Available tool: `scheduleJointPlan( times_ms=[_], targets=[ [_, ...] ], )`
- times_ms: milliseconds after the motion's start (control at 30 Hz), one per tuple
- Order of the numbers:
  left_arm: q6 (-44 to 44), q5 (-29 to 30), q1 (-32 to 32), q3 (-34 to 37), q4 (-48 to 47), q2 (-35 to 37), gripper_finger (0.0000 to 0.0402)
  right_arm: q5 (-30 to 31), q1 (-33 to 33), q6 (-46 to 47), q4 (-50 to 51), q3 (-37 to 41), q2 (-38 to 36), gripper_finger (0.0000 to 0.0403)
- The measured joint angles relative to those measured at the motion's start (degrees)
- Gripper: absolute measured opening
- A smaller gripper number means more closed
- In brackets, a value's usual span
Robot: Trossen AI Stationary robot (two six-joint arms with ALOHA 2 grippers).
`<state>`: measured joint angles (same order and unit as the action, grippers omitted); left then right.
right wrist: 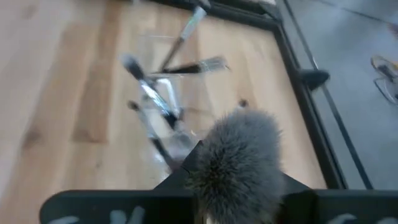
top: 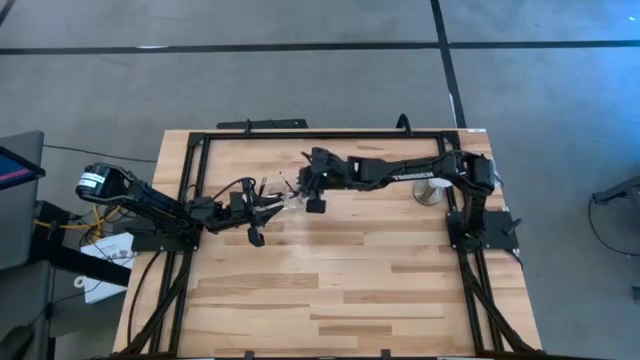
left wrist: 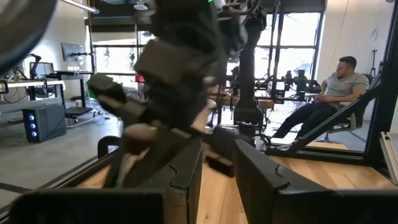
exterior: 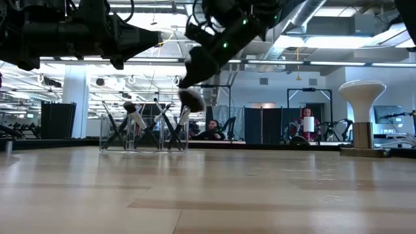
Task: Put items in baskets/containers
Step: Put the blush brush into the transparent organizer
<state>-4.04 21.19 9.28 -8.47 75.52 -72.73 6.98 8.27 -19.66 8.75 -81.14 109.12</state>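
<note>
A clear container [exterior: 143, 133] stands on the table's far middle [top: 272, 196], with several slim brushes [right wrist: 158, 106] leaning inside it. My right gripper [right wrist: 239, 190] hovers above the container's right end [exterior: 201, 62] and is shut on a brush with a large fluffy head [exterior: 191, 99]. My left gripper [left wrist: 217, 180] is open and level, just left of and nearer than the container [top: 250, 218]. The right arm shows blurred ahead of it in the left wrist view. My right gripper pinches the fluffy brush between its two fingers, just behind the grey head [right wrist: 239, 155]. It comes from above, slanting down from the table's right. The brush is lifted clear, head lowest [exterior: 191, 99], above the container. Its handle is hidden by the gripper.
A white mushroom-shaped piece on a stand [exterior: 362, 97] sits at the table's far right [top: 432, 192]. A black frame rail [top: 300, 134] runs along the far edge. Bare wood [top: 340, 290] spreads across the near half. A person [left wrist: 339, 87] sits beyond the table.
</note>
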Motion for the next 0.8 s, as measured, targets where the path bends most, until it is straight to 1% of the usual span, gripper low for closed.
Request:
scheduleJointPlan(
  times_ms=[100, 200, 267, 333, 433, 567, 800],
  targets=[
    [0.0, 0.0, 0.0, 0.0, 0.0, 0.0, 0.0088, -1.0, 1.3, 0.2, -0.3, 0.0, 0.9, 0.0036],
    [0.0, 0.0, 0.0, 0.0, 0.0, 0.0, 0.0088, -4.9, 2.1, 0.3, -2.5, -0.2, 2.5, 0.0037],
    [0.0, 0.0, 0.0, 0.0, 0.0, 0.0, 0.0088, -5.4, 2.1, 0.3, -1.3, 0.1, 3.2, 0.0037],
    [0.0, 0.0, 0.0, 0.0, 0.0, 0.0, 0.0088, -5.4, 2.1, -0.1, -3.4, -0.1, 4.6, 0.0037],
    [0.0, 0.0, 0.0, 0.0, 0.0, 0.1, 0.0088, -5.5, 2.1, -0.4, -3.1, 0.0, 4.9, 0.0043],
    [0.0, 0.0, 0.0, 0.0, 0.2, 0.3, 0.0088, -5.3, 2.0, -0.4, -3.1, 0.1, 5.4, 0.007],
    [0.0, 0.0, 0.0, 0.0, 0.2, 0.3, 0.0088, -5.3, 1.9, -0.3, -4.5, 0.0, 5.2, 0.0134]
  ],
)
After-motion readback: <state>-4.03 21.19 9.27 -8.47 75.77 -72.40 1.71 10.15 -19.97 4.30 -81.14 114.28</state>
